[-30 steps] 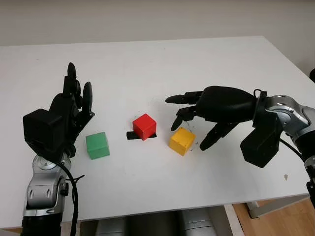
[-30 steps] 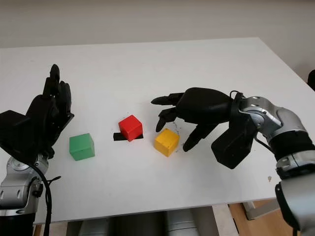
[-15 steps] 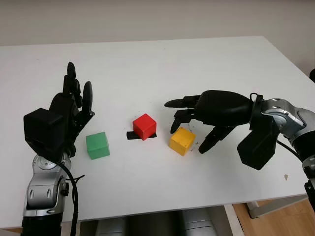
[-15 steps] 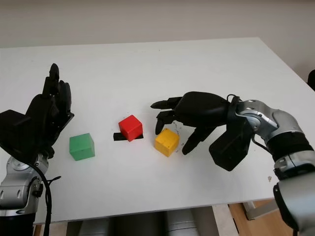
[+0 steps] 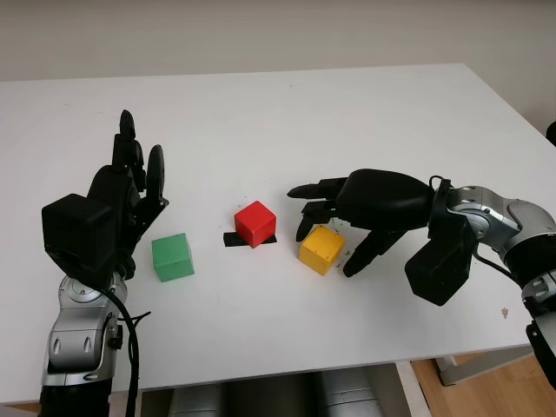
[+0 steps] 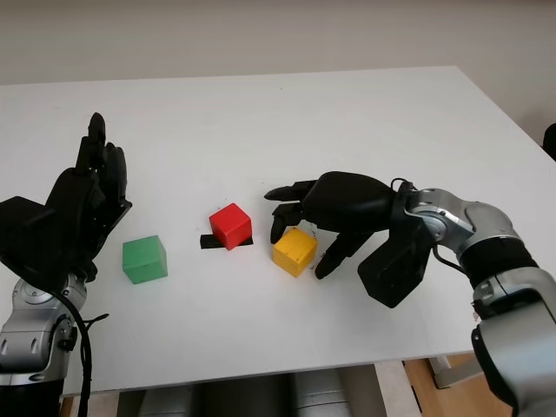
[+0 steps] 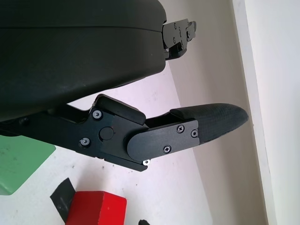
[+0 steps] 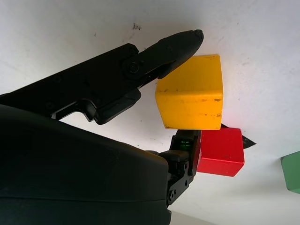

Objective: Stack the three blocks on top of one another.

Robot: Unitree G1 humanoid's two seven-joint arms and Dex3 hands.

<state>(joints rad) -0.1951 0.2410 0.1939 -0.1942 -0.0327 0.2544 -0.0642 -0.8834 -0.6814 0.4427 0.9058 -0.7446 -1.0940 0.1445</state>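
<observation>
Three blocks sit apart on the white table (image 5: 261,113): a green block (image 5: 172,256) to the left, a red block (image 5: 255,223) in the middle on a strip of black tape (image 5: 233,239), and a yellow block (image 6: 294,250) just right of it. My right hand (image 5: 326,252) is open and low over the yellow block. Its thumb (image 8: 180,44) sits by the block's right side and a finger (image 8: 186,147) by the side facing the red block. My left hand (image 5: 130,178) is open and raised just left of the green block.
The table's front edge (image 5: 287,369) runs well below the blocks. The red block stands about a finger's width from the yellow one. Bare table stretches behind the blocks and to the right.
My right hand has come down and shifted slightly left, so its fingers now straddle the yellow block. The blocks and my left hand have not moved.
</observation>
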